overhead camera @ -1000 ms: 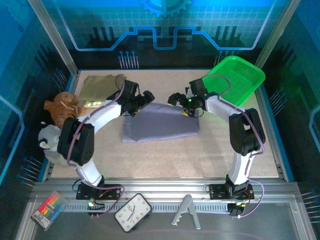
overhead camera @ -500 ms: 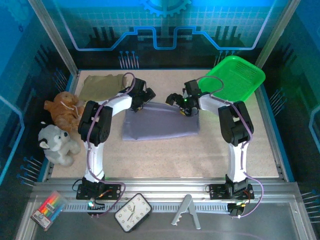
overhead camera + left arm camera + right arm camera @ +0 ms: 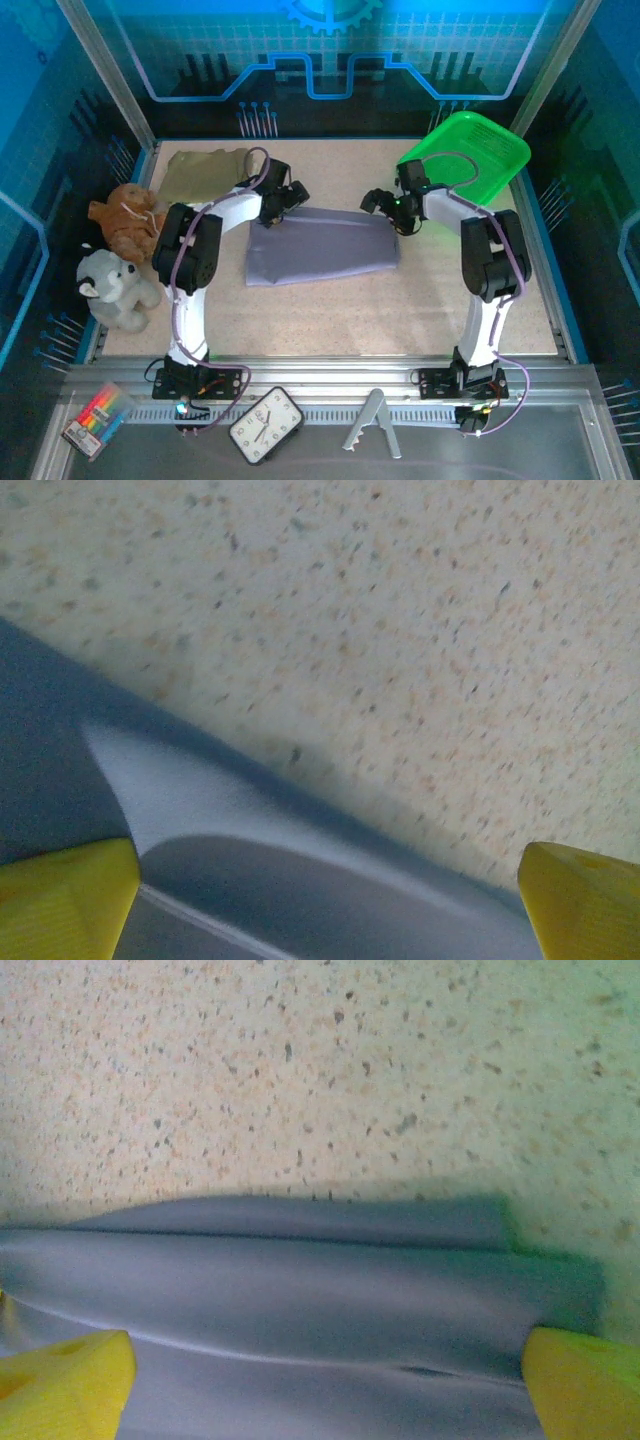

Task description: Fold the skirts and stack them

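Shows the lavender-grey skirt (image 3: 320, 245) lying flat at the middle of the tabletop (image 3: 330, 310), the left hand (image 3: 287, 203) at its far left corner and the right hand (image 3: 388, 212) at its far right corner, both spread wide and holding nothing, and the olive-khaki skirt (image 3: 200, 172) at the far left.

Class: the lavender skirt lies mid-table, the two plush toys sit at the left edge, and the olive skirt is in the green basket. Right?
No. The olive skirt is not in the basket; it lies on the table at the far left, as the top view shows. The lavender skirt is mid-table, and the brown toy and grey toy sit at the left edge.
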Robot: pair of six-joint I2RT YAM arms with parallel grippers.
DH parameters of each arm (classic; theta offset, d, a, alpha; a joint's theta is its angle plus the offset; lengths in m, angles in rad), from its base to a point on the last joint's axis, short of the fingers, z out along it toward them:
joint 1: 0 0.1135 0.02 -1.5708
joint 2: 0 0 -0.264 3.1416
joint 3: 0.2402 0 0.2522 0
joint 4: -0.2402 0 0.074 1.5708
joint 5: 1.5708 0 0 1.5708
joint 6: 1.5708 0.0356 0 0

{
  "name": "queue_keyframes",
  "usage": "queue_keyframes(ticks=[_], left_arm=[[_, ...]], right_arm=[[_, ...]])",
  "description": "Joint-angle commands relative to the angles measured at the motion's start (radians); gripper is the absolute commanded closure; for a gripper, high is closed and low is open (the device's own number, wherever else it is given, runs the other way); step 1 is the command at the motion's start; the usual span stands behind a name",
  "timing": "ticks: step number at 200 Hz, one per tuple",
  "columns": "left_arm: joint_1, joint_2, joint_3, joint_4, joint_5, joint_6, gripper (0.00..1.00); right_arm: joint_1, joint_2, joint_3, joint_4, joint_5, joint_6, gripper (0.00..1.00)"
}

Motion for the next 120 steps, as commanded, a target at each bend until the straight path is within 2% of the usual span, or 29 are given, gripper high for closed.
queue_keyframes(ticks=[1, 33, 65, 90, 120], left_arm=[[-0.032, -0.116, 0.039, -0.173, -0.011, 0.063, 0.01], [-0.067, -0.259, -0.108, -0.134, 0.075, -0.023, 0.01], [-0.083, -0.383, -0.317, -0.034, 0.167, -0.142, 0.01], [-0.107, -0.454, -0.413, -0.074, 0.119, -0.154, 0.01], [-0.107, -0.483, -0.551, -0.06, 0.095, -0.178, 0.01]], right_arm=[[0.015, -0.096, -0.013, -0.054, -0.052, -0.026, 0.0], [0.047, -0.154, -0.04, -0.062, -0.093, 0.006, 0.0], [0.057, -0.136, -0.111, 0.047, -0.286, 0.113, 0.0], [0.091, -0.113, -0.141, 0.091, -0.368, 0.156, 0.0], [0.125, -0.073, -0.143, 0.031, -0.343, 0.123, 0.0]])
